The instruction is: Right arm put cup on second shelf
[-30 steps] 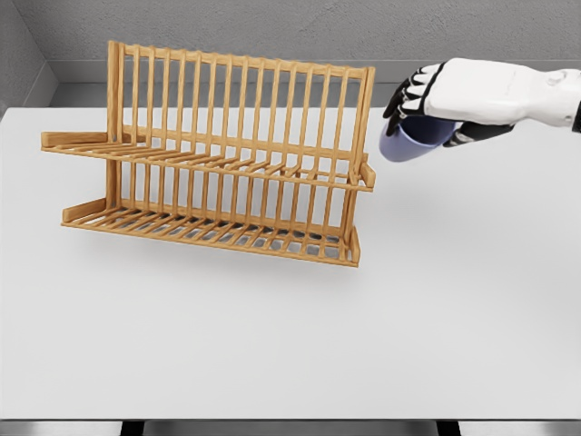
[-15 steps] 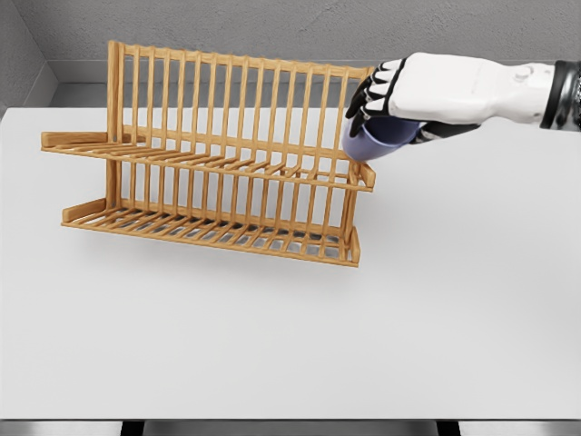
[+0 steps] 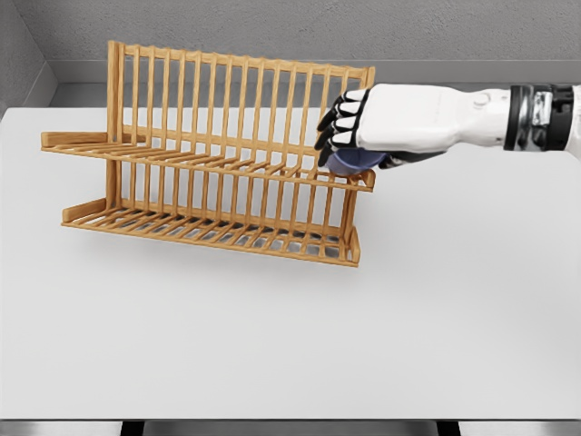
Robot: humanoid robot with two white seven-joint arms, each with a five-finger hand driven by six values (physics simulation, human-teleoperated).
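Right hand point(image 3: 363, 123) curled round blue cup point(image 3: 352, 162), over right end of wooden rack's point(image 3: 209, 163) upper shelf point(image 3: 200, 162), on white worktop point(image 3: 290, 336).

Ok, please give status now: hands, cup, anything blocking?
Right hand shut on cup, over right end of rack's upper shelf. Left hand not in view. Nothing seen on shelf in the way.

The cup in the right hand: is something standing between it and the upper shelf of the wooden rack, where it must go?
Nothing visible does. The right hand holds the cup just above the right end of the upper shelf, whose slats show bare. The rack carries nothing else, and the right end post stands close beside the fingers.
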